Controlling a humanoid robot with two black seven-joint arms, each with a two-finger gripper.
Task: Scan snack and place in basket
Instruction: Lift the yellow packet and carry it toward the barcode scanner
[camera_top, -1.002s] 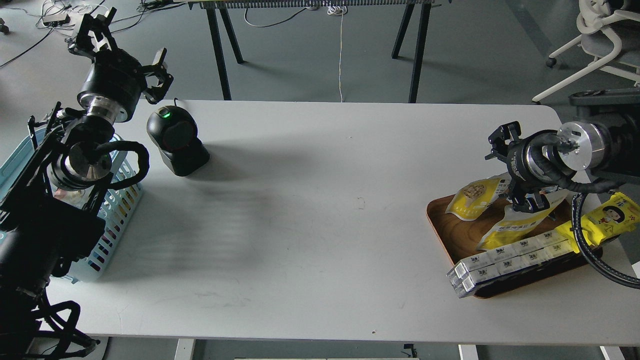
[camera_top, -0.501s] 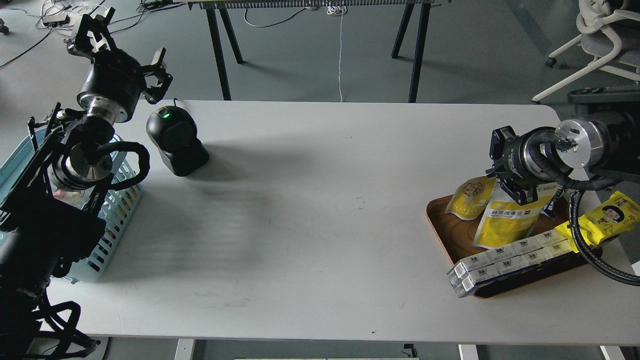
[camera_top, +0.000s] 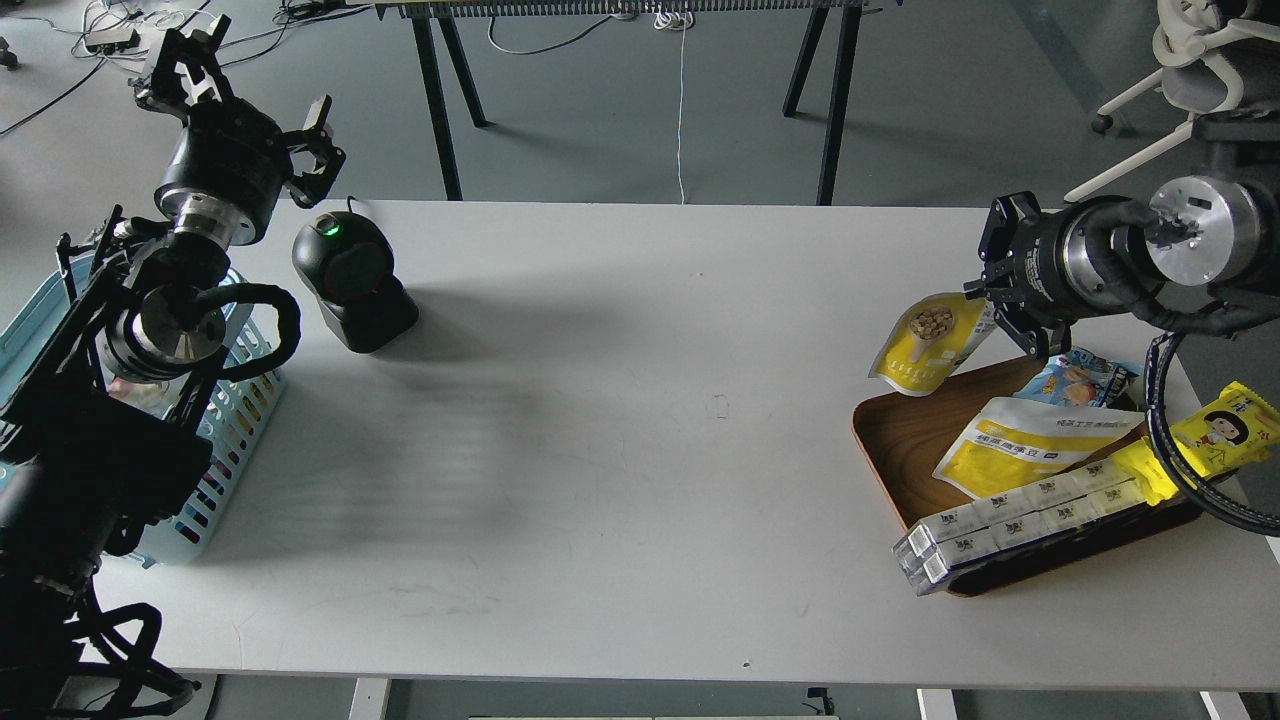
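Pick-up step judged in hand: the snack (camera_top: 926, 342) is gripped by its top edge in the right claw (camera_top: 1003, 305), hanging clear above the tray (camera_top: 905, 450) at the table (camera_top: 640, 440) right side. Next, carrying across to the scanner (camera_top: 352, 280) is called for, then the basket (camera_top: 235, 420) at far left. Left claw (camera_top: 250, 100) is raised, fingers spread, empty. Basket interior is mostly hidden by the left arm; 1 blue pack (camera_top: 1085, 378) is partly covered
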